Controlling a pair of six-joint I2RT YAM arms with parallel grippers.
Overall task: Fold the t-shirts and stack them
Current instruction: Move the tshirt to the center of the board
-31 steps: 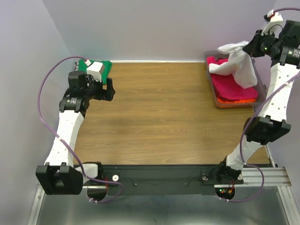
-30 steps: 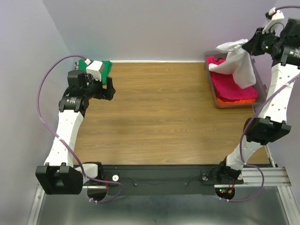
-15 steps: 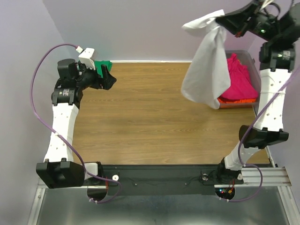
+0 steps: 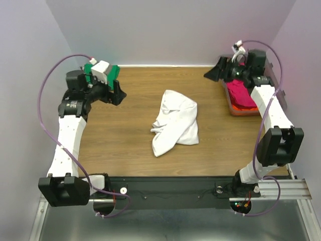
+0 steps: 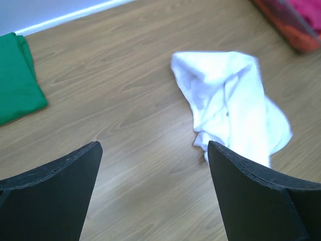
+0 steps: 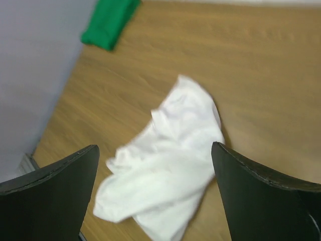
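A white t-shirt [image 4: 174, 122] lies crumpled in the middle of the wooden table, touching neither gripper; the wrist views show it too [image 5: 230, 100] [image 6: 165, 165]. A folded green t-shirt [image 4: 114, 72] [image 5: 17, 80] [image 6: 109, 20] sits at the far left corner. A magenta-pink t-shirt [image 4: 241, 93] lies in the tub over an orange one [image 4: 246, 107]. My left gripper [image 4: 116, 90] [image 5: 154, 148] hovers open near the green shirt, holding nothing. My right gripper [image 4: 215, 71] [image 6: 155, 147] hangs open beside the tub, pointing at the white shirt.
The clear plastic tub [image 4: 231, 108] stands at the far right edge of the table. Purple-grey walls close in the back and both sides. Both arm bases sit on the black rail [image 4: 170, 188] at the near edge.
The right gripper opened and let go of the white shirt, which dropped onto the table's middle. The right arm came down from high up to beside the tub. The left arm barely shifted.
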